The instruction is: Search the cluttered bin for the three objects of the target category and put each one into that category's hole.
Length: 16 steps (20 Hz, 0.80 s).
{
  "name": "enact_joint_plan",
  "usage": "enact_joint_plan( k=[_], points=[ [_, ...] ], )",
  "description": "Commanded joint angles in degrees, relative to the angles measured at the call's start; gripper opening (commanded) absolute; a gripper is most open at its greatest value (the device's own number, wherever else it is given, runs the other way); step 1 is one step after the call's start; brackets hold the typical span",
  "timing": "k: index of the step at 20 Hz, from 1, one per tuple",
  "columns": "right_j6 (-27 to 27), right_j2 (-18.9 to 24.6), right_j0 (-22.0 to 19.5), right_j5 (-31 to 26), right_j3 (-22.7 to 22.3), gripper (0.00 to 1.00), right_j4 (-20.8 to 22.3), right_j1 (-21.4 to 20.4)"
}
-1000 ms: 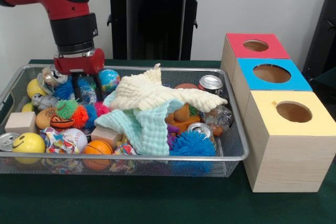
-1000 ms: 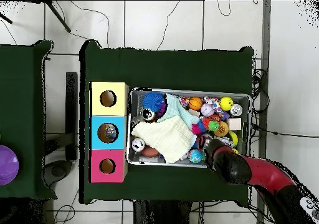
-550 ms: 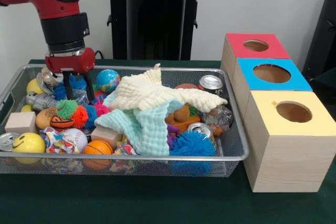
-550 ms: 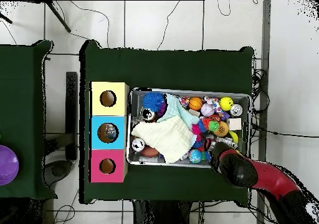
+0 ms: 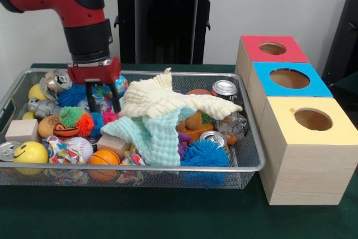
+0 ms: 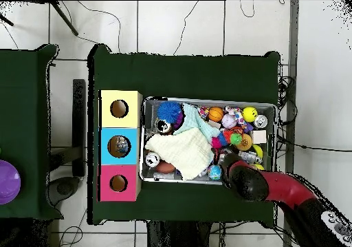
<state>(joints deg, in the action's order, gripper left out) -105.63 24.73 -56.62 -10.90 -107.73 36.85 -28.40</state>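
My gripper (image 5: 103, 103) is open and reaches down into the rear left part of the wire mesh bin (image 5: 246, 167). Its black fingers (image 5: 117, 100) straddle a clear crinkled wrapper and blue fluff. The globe ball (image 5: 121, 83) peeks out just behind the right finger. A cream cloth (image 5: 168, 100) and a mint cloth (image 5: 154, 135) cover the bin's middle. Cans lie at the back right (image 5: 225, 89), front centre (image 5: 213, 138) and far left (image 5: 8, 149). From above, the arm (image 6: 251, 182) hides the gripper over the bin (image 6: 206, 100).
Three wooden boxes with round holes stand right of the bin: red (image 5: 272, 48), blue (image 5: 289, 78), yellow (image 5: 312, 120). The bin also holds a smiley ball (image 5: 31, 152), a basketball (image 5: 104, 158), a blue spiky ball (image 5: 205, 154) and wooden blocks (image 5: 22, 130).
In the front view my gripper swung left toward the bin's rear corner, then came back right and lower. It now stands in front of the globe ball.
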Motion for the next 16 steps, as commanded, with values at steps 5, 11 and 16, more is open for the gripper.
enact_joint_plan(
  k=[5,11,16],
  points=[
    [0.95,-0.83,0.5,0.27,5.94,1.0,3.47,3.27],
    [7.59,4.22,-5.4,-5.11,6.56,1.0,2.98,4.93],
    [9.0,6.33,-6.99,-8.32,6.29,1.0,2.1,4.4]
  ],
)
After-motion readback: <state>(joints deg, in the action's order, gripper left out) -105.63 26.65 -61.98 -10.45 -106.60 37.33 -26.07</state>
